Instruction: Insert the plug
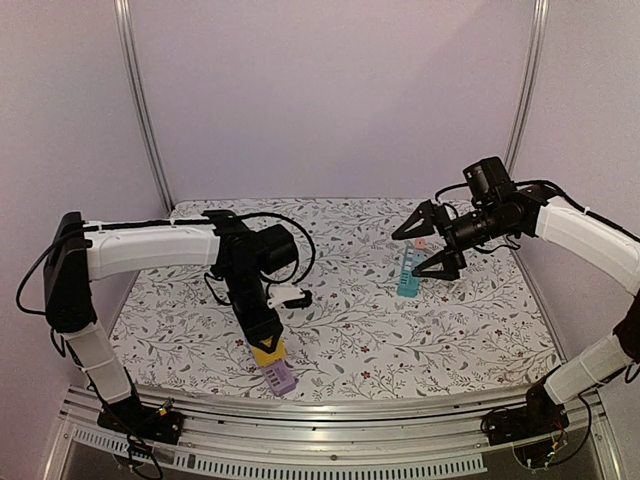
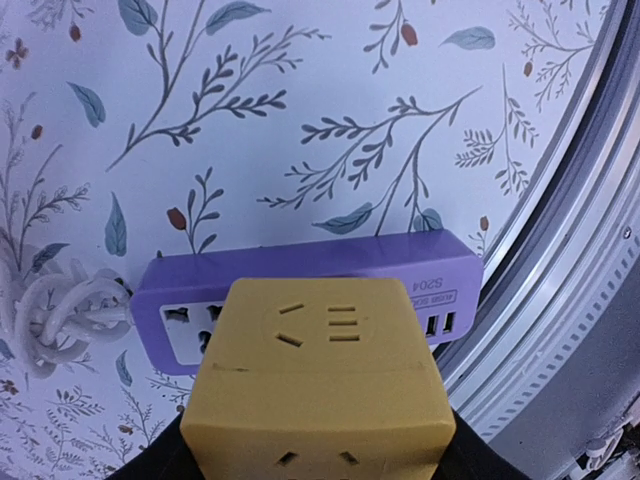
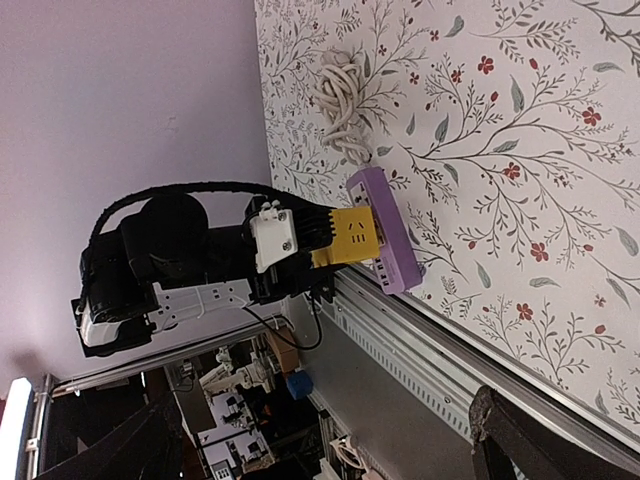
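A yellow cube plug (image 2: 320, 370) sits between the dark fingers (image 2: 478, 455) of my left gripper (image 2: 316, 468), which is shut on it. Its far face rests against the socket side of a purple power strip (image 2: 300, 272) lying by the table's front edge; the prongs are hidden. From above, the plug (image 1: 267, 352) stands on top of the strip (image 1: 281, 378) under the left gripper (image 1: 265, 345). In the right wrist view the plug (image 3: 352, 237) touches the strip (image 3: 388, 240). My right gripper (image 1: 407, 255) hangs open at the far right, holding nothing.
The strip's white cord (image 2: 50, 315) lies coiled at its left end. A teal power strip (image 1: 408, 275) with a pink piece (image 1: 421, 243) lies under the right gripper. The metal table rail (image 1: 330, 410) runs just past the purple strip.
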Controlling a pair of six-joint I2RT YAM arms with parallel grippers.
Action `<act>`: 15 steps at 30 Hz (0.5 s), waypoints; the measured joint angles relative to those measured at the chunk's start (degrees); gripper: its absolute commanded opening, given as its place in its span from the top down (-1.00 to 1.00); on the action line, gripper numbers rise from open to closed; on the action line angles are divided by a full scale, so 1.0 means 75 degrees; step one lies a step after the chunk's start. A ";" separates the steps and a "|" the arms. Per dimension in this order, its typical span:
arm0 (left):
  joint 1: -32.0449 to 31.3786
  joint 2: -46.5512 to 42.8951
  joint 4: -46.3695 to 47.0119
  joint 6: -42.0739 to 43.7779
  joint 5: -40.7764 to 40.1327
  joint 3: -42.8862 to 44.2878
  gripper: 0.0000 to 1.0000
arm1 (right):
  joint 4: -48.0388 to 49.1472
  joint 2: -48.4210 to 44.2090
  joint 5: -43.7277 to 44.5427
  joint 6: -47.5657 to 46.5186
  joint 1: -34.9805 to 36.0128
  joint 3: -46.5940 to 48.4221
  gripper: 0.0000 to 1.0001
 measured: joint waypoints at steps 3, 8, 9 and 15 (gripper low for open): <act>0.0000 -0.0032 -0.0006 0.0000 -0.0052 0.0000 1.00 | 0.0000 -0.0047 0.0003 -0.0003 0.0000 0.0000 -0.98; -0.0003 -0.0099 -0.0006 -0.0012 -0.0146 0.0000 1.00 | 0.0003 -0.0061 0.0015 0.0000 0.0000 0.0000 -0.98; -0.0003 -0.0099 -0.0006 -0.0015 -0.0181 -0.0003 1.00 | 0.0000 -0.0061 0.0026 0.0000 0.0000 -0.0003 -0.97; -0.0020 -0.0117 0.0026 -0.0096 -0.0210 -0.0035 1.00 | 0.0006 -0.0070 0.0085 0.0003 0.0000 -0.0041 -0.98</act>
